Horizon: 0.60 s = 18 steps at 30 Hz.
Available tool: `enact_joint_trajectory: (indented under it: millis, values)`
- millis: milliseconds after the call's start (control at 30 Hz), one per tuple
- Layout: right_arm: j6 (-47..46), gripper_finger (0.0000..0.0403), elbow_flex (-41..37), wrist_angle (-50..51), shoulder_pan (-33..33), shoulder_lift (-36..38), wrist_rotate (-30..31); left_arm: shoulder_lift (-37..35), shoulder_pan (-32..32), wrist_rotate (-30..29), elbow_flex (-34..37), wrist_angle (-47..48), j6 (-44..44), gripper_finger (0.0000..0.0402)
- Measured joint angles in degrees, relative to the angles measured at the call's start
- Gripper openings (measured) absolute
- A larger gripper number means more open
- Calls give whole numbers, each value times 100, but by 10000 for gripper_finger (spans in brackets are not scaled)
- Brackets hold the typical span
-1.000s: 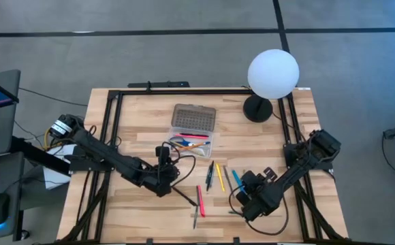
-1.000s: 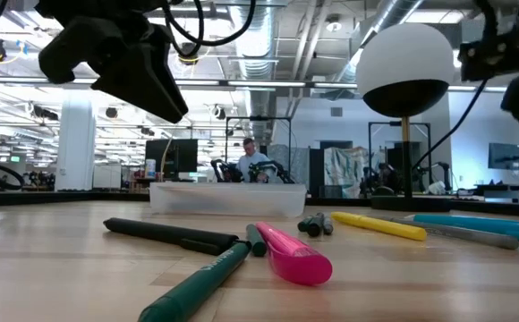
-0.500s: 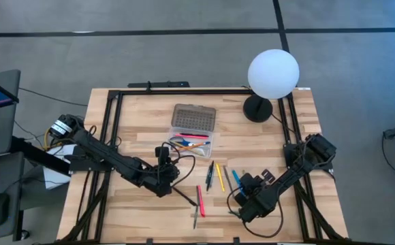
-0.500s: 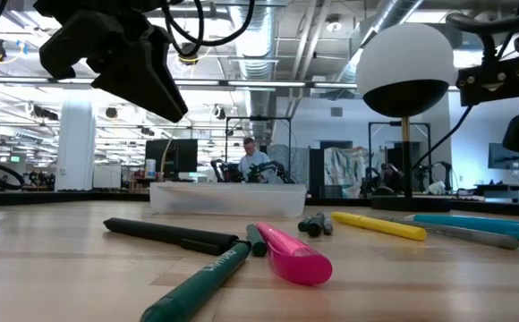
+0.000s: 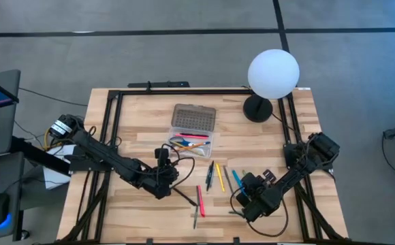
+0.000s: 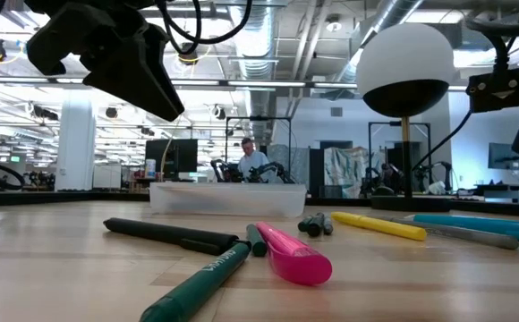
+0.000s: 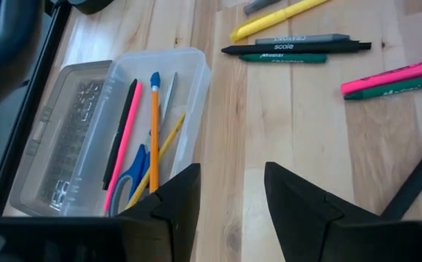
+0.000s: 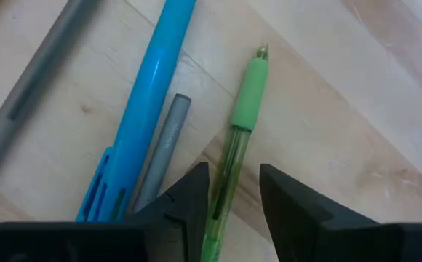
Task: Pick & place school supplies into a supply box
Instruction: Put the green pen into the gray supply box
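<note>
The clear supply box point(image 5: 196, 144) lies open at the table's middle, its dotted lid point(image 5: 193, 117) folded back. It holds pens, pencils and blue-handled scissors point(image 7: 134, 166). More school supplies lie loose on the wood: a pink marker point(image 5: 200, 200), a yellow pen point(image 5: 219, 177) and a blue pen point(image 8: 144, 109). My left gripper point(image 7: 233, 191) hangs open beside the box, over bare wood. My right gripper point(image 8: 233, 196) is open and points down. Its fingers stand on either side of a green mechanical pencil point(image 8: 241, 120) lying flat on the table.
A white globe lamp point(image 5: 272, 73) stands at the far right corner. A black frame point(image 5: 112, 116) runs round the table. A grey pen point(image 8: 161, 149) lies between the blue pen and the green pencil. A black pen point(image 6: 170, 234) and a green marker point(image 6: 197, 284) lie near the front.
My right gripper has sunk toward the table, over the pens at the near right. Its fingers stay apart.
</note>
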<state>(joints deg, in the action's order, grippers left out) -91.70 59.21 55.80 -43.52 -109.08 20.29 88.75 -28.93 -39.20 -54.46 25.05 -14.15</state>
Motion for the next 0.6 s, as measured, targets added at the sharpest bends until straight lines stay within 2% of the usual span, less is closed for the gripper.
enact_joint_trajectory:
  millis: [233, 400, 600]
  values:
    - [2, 85, -251, -369, -101, 211, -68, 0, 3, -65, 0, -12, 56, 148]
    - [10, 59, -346, -524, -104, 280, -60, 2, 2, 260, 0, -10, -40, 148]
    - [327, 24, -351, -580, -108, 276, -7, 2, 2, 292, 0, -10, -167, 148]
